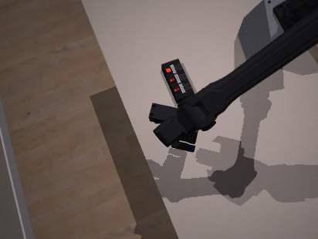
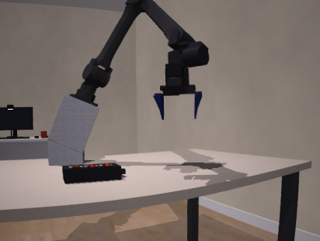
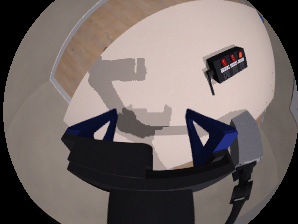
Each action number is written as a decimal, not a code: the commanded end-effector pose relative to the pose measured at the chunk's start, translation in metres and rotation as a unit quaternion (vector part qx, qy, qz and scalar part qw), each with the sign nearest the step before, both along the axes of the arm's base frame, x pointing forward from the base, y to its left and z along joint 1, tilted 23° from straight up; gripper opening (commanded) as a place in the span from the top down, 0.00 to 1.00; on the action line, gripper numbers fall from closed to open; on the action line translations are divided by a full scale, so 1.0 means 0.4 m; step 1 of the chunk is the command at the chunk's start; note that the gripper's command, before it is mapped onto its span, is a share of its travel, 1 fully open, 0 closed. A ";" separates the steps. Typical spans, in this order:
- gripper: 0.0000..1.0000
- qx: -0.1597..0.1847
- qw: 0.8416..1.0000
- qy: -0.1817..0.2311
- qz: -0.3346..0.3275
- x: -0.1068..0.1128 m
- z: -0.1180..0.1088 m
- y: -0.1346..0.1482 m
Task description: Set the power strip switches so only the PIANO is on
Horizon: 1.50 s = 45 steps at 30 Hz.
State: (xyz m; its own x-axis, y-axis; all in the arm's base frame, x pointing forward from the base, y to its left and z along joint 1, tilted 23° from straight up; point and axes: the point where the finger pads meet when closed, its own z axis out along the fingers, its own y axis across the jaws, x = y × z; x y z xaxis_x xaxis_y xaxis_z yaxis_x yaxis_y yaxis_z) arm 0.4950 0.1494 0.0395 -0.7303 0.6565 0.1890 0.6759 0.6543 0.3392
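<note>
Overhead, the black power strip lies flat on the pale table, its switch face upward, close to the grey pedestal from which the arm rises. Three red rocker switches sit in a row along one long side of the strip; their on or off positions cannot be read at this size, and no labels are legible. The dark arm reaches across the table and partly covers the near end of the strip in the top view.

From the side, the gripper hangs well above the table surface, pointing straight down, with its two blue fingers spread fully apart and nothing between them. The power strip rests just in front of the pedestal, well apart from the gripper. A monitor stands on a separate desk in the background.

At the wrist, both blue fingertips frame bare table, and the power strip appears beyond them, toward the upper right, with its red switches visible.
</note>
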 end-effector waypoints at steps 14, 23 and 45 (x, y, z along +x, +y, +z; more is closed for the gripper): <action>0.00 0.001 1.000 -0.005 -0.001 0.007 0.011 -0.002; 0.00 0.006 0.995 0.040 -0.095 0.046 -0.016 -0.089; 0.00 0.009 0.780 0.322 -0.537 -0.081 -0.265 -0.467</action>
